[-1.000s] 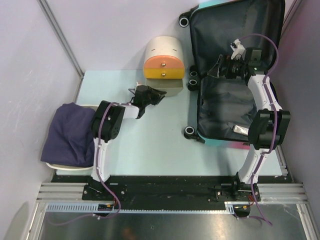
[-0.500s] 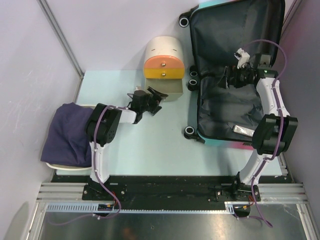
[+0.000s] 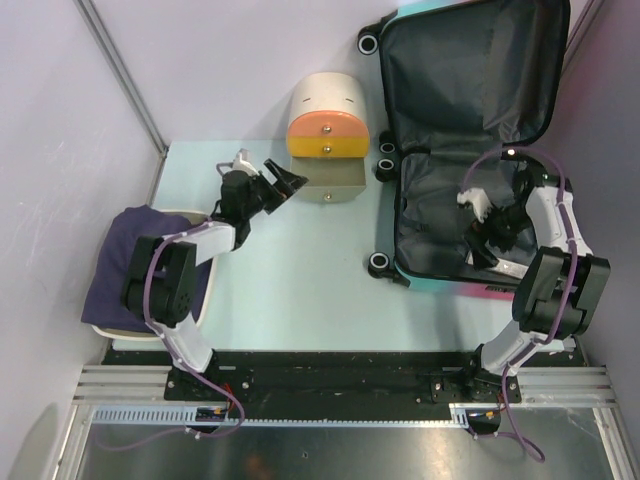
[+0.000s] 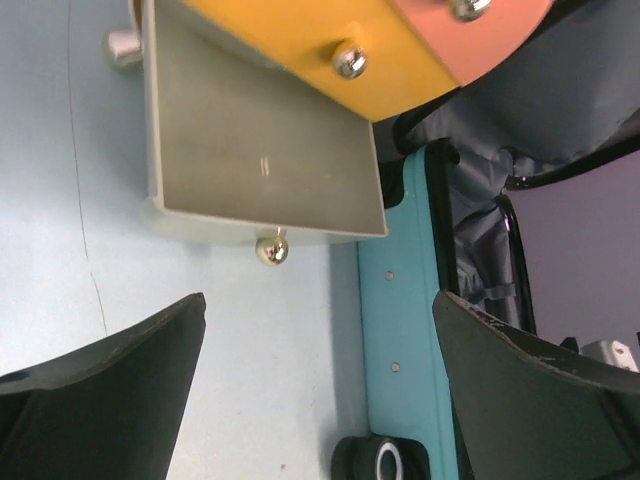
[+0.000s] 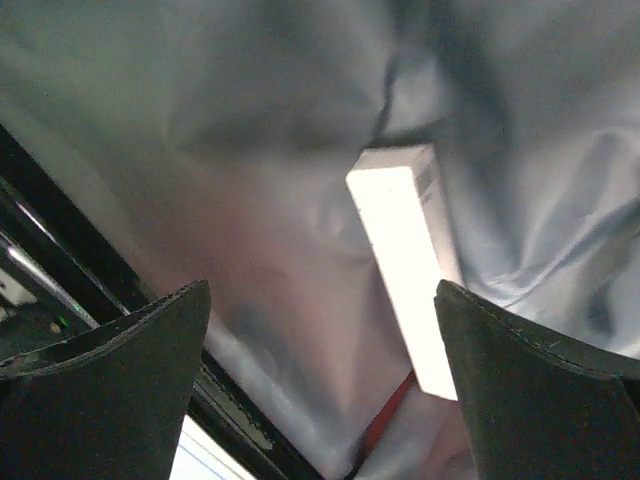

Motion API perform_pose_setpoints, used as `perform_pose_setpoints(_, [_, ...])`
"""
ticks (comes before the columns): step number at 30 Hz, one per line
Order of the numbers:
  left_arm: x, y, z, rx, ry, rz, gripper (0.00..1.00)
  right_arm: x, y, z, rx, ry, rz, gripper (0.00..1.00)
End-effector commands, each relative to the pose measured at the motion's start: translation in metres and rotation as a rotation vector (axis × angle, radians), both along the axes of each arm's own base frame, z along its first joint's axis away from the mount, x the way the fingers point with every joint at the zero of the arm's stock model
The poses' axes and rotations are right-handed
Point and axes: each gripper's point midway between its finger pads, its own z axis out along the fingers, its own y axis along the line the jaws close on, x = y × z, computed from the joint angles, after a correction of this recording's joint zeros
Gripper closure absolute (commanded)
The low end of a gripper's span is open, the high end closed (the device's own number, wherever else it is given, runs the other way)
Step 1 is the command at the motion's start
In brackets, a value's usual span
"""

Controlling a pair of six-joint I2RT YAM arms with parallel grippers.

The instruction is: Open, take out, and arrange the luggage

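Two pincers stand wide open and empty, each facing its own job.

At the far left of the frame a purple cloth (image 3: 135,270) is heaped on a white tray (image 3: 110,332). It may be an item from the luggage, parked there to keep the tabletop (image 3: 300,290) free.

Right of it, the left pincer (image 3: 283,180) hovers over the tabletop and points at the drawer box (image 3: 325,105) in the upper middle. The lowest drawer (image 4: 260,160) is pulled out and its grey floor is bare. Its knob (image 4: 271,249) sits just ahead of the spread fingers in the wrist view. That pose suits waiting at the drawer to receive or stow something.

The luggage (image 3: 470,110) fills the right of the frame. Its lower shell lies flat on the tabletop and its lid stands up toward the top right, so the grey lining (image 5: 250,130) is exposed for picking.

The right pincer (image 3: 488,235) is low inside the lower shell, over a slim white carton (image 5: 405,260) lying on the lining. The carton sits nearer the right-hand finger than the middle, so the pincer likely needs centring before it closes. I cannot tell whether anything touches it.

Loose folds of lining crowd the carton and could get caught in the grip. The teal shell rim and a wheel (image 4: 385,462) lie between the luggage and the drawer, so a carry that way must clear them.
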Motion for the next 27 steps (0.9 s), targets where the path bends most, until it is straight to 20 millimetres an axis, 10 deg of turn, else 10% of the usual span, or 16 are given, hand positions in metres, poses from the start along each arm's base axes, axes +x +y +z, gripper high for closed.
perform_pose_setpoints(1, [-0.004,0.013,0.047,0.140,-0.208,-0.073,0.00,-0.005,-0.031,-0.022,-0.157,-0.034,0.082,0.00])
perform_pose_setpoints(8, [0.030,0.074,0.110,0.317,-0.381,-0.001,0.00,0.018,-0.050,-0.067,-0.215,-0.076,0.005,0.00])
perform_pose_setpoints(15, [0.051,0.115,0.131,0.436,-0.421,0.063,0.00,0.042,-0.062,-0.094,-0.330,-0.174,-0.029,0.12])
perform_pose_setpoints(27, [0.046,0.095,0.159,0.529,-0.582,-0.128,0.01,0.069,-0.008,-0.026,-0.207,-0.407,0.070,0.76])
